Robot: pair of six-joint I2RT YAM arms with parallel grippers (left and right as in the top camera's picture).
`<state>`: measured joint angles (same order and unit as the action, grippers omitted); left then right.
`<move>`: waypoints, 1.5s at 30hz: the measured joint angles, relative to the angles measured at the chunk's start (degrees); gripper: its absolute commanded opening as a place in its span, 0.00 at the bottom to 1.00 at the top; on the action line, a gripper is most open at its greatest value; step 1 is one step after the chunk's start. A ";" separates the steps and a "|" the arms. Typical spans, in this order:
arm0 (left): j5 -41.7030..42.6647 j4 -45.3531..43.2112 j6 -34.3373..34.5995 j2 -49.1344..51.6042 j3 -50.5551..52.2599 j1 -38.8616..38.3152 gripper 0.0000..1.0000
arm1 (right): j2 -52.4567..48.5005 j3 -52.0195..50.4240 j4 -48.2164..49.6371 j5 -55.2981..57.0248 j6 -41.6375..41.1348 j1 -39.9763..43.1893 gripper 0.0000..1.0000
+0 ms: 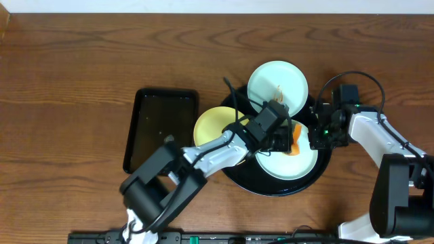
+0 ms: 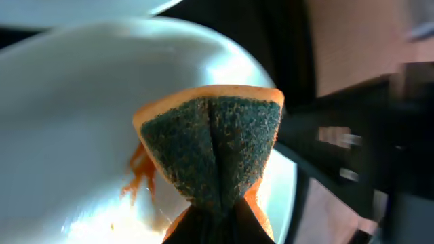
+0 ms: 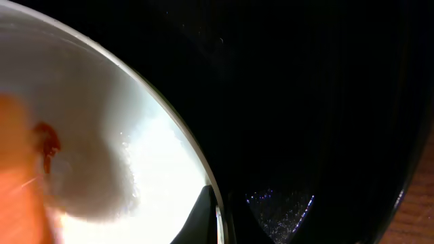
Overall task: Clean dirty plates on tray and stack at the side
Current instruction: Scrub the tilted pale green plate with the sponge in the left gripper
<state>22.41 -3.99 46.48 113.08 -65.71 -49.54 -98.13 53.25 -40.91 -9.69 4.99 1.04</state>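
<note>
On the round black tray (image 1: 252, 179) a mint-white plate (image 1: 291, 166) lies at the front. My left gripper (image 1: 286, 137) is shut on a folded orange sponge with a green scouring face (image 2: 211, 146) and holds it on this plate (image 2: 74, 122), beside orange smears (image 2: 139, 177). My right gripper (image 1: 317, 137) is shut on the plate's right rim (image 3: 215, 203); the rim sits between its fingers (image 3: 220, 227). A red-brown smear (image 3: 46, 146) shows in the right wrist view. A second mint-white plate (image 1: 277, 87) with a small smear sits at the tray's back. A pale yellow plate (image 1: 211, 127) sits at its left edge.
A smaller rectangular black tray (image 1: 163, 129) lies on the wooden table to the left of the round tray. The left arm reaches across the yellow plate's right side. The right arm's base stands at the table's front right.
</note>
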 measured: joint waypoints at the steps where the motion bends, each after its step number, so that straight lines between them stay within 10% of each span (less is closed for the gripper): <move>1: 0.17 -0.57 0.28 0.94 0.00 -0.02 0.08 | 0.00 0.00 0.02 0.00 0.00 0.00 0.01; 17: 3.74 21.70 -8.81 -1.95 -1.11 7.02 0.07 | 0.00 0.00 -0.04 -0.13 -0.04 0.00 0.01; 27: 1.73 13.94 -15.80 -14.19 -0.28 5.57 0.08 | 0.00 0.00 -0.07 -0.11 -0.04 0.00 0.01; 45: -1.22 10.38 -10.97 0.15 -0.33 -4.59 0.07 | 0.00 0.00 -0.11 -0.15 -0.09 0.00 0.01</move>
<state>21.19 6.39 35.51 113.23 -66.04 -54.13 -98.13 53.25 -41.01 -9.85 4.91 1.04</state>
